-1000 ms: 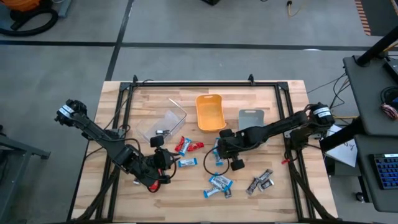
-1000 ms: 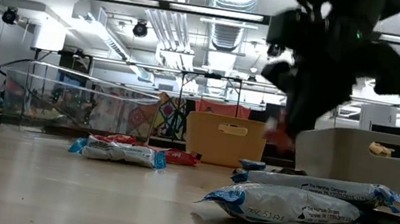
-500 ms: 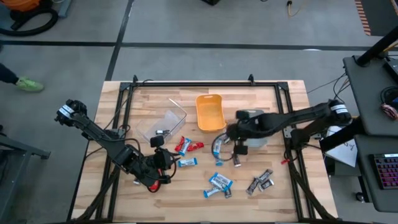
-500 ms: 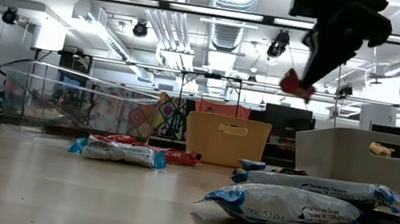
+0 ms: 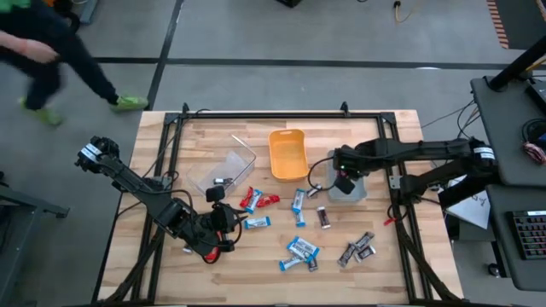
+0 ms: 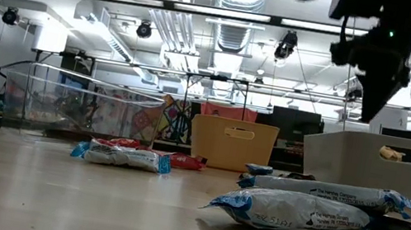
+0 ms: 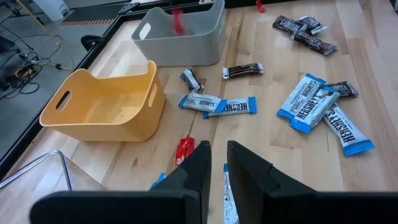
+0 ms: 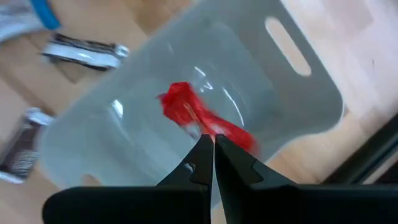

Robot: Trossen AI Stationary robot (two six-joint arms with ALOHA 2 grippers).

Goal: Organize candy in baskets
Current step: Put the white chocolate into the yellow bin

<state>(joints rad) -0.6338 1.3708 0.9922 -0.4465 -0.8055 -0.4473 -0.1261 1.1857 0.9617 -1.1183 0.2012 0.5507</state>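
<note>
We find the right end effector (image 5: 343, 182) right of frame centre in the high view, poised above the grey rectangular plastic basket (image 5: 347, 159). Its fingers are pressed together on one end of a red-wrapped candy bar (image 8: 198, 119), which hangs inside the basket's outline in the right wrist view.

The step in hand, as we judge it, is the release. To do it well, we recommend:
- Centre the bar over the basket floor, clear of the walls.
- Lower before parting the fingers, so the light wrapper cannot bounce out.
- Lift straight up afterwards.

The left end effector (image 5: 223, 215) waits at the lower left of the wooden tabletop (image 5: 375, 273), its fingers nearly together and holding nothing. Blue-and-white wrapped candy bars (image 5: 301, 251) and dark silver-grey wrapped bars (image 5: 357, 249) lie loose at lower centre. The orange plastic basket (image 5: 288, 154) and clear plastic basket (image 5: 223, 169) stand to the left of the grey one.
</note>
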